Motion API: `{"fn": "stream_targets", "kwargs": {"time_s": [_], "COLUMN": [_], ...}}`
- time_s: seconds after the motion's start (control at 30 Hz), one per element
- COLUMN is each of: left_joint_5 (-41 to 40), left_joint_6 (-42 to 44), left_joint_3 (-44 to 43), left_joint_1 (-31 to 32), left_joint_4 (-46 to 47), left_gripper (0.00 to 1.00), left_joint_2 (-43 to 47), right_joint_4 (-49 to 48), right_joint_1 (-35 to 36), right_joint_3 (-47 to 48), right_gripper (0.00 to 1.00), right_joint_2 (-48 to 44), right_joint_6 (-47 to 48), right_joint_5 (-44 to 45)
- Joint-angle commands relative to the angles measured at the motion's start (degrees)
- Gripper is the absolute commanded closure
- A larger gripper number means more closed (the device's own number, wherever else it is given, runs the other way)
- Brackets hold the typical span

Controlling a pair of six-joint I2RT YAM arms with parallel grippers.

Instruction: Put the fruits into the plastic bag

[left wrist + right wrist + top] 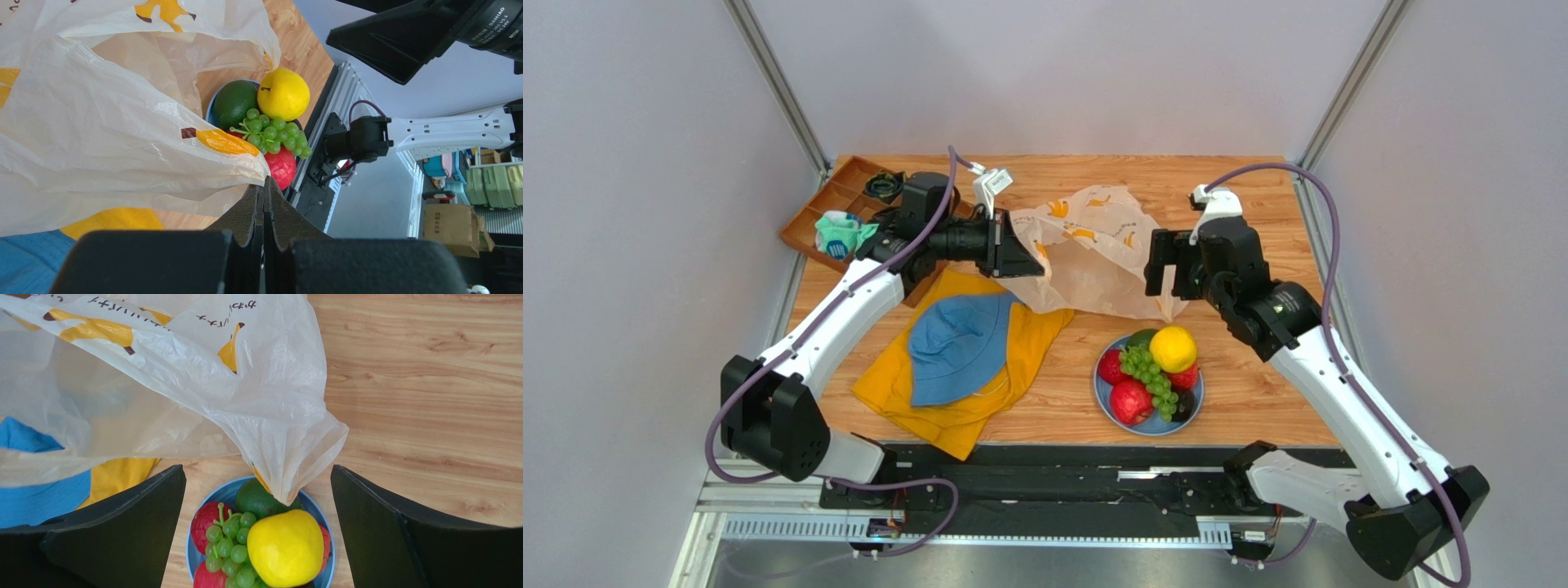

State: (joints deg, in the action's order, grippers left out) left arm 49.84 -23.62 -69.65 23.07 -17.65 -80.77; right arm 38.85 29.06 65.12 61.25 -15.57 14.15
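Left claw [1022, 251] pinches the plastic bag [1093, 251]; right claw [256, 476] hangs spread over the fruits [1151, 374], wooden table [1259, 208] between pale grey walls [646, 184].

Readable markings, as seen from the bench:

1. Black motor housing [491, 24], upper right of the left wrist view: white print reads "DAMIAO". A shorter word stands before it on the same line, too small to make out.

2. Plastic bag [245, 386]: short rows of small black lettering [116, 301] beside the banana prints, also near the upper fold. The characters are seen through crinkled film and are not legible.

Top view: no text resolvable on anything.
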Motion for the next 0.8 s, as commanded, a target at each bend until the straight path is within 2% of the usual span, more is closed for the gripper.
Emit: {"fn": "stream_targets", "kwargs": {"time_s": [0.0,0.33,0.6,0.77], "left_joint_5": [1.7,2.0,2.3,2.5], "left_joint_6": [1.6,2.6,2.6,2.5], "left_joint_3": [-0.8,-0.5,-0.4,-0.4], "left_joint_1": [-0.7,-1.1,-1.3,-1.4], "left_joint_4": [-0.5,-1.4,-1.6,-1.5], "left_gripper": [1.0,1.0,1.0,1.0], "left_joint_2": [0.6,1.0,1.3,1.0], "right_joint_4": [9.6,13.4,10.4,8.0], "right_joint_1": [-0.1,-2.8,-10.2,-10.6], "right_joint_3": [1.1,-6.0,-10.7,-12.9], "right_gripper": [0.05,0.0,0.0,0.0], "right_joint_2": [-1.0,-0.2,0.2,0.8], "right_joint_6": [-2.5,-6.4,-7.9,-8.9], "right_joint_5": [-2.6,-8.2,-19.9,-20.8]}}
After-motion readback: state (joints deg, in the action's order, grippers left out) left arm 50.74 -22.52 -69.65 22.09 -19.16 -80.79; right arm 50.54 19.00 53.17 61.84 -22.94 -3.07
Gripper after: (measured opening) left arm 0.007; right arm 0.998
